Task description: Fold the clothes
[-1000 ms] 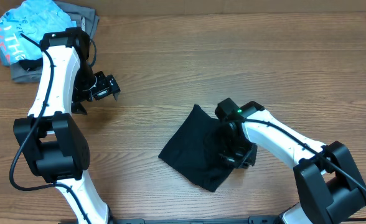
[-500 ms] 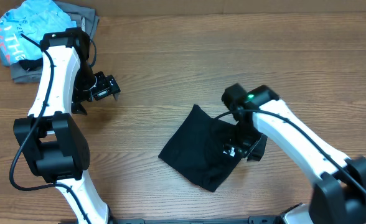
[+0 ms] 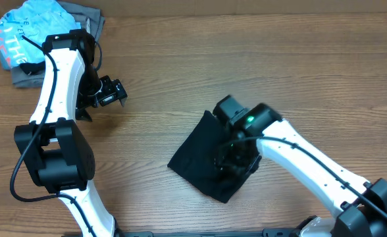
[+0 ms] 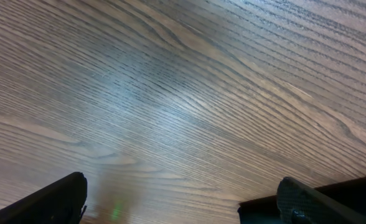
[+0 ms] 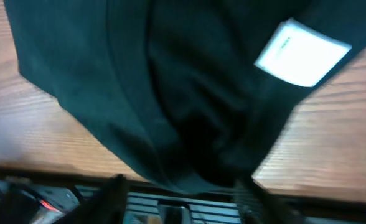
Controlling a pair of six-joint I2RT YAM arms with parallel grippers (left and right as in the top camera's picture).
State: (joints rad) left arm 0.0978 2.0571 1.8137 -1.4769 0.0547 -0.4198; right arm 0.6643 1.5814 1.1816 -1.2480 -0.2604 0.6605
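Observation:
A black garment (image 3: 203,155) lies folded into a compact diamond at the table's centre. In the right wrist view the black garment (image 5: 170,81) fills the frame, with a white tag (image 5: 301,53) showing on it. My right gripper (image 3: 236,159) hangs over the garment's right half. Its fingers (image 5: 111,194) are blurred and stand apart, and the right gripper (image 5: 183,200) has nothing clamped in it. My left gripper (image 3: 112,92) is open and empty over bare wood at the left. In its own view the left gripper (image 4: 183,208) has its jaws spread wide.
A pile of clothes sits at the back left corner: a light blue printed shirt (image 3: 22,29) on top of a grey garment (image 3: 91,20). The left arm's upright link (image 3: 58,72) stands just in front of the pile.
My right arm swung up and to the right, then came back left, so its gripper now sits further over the black garment. The left arm has not moved.

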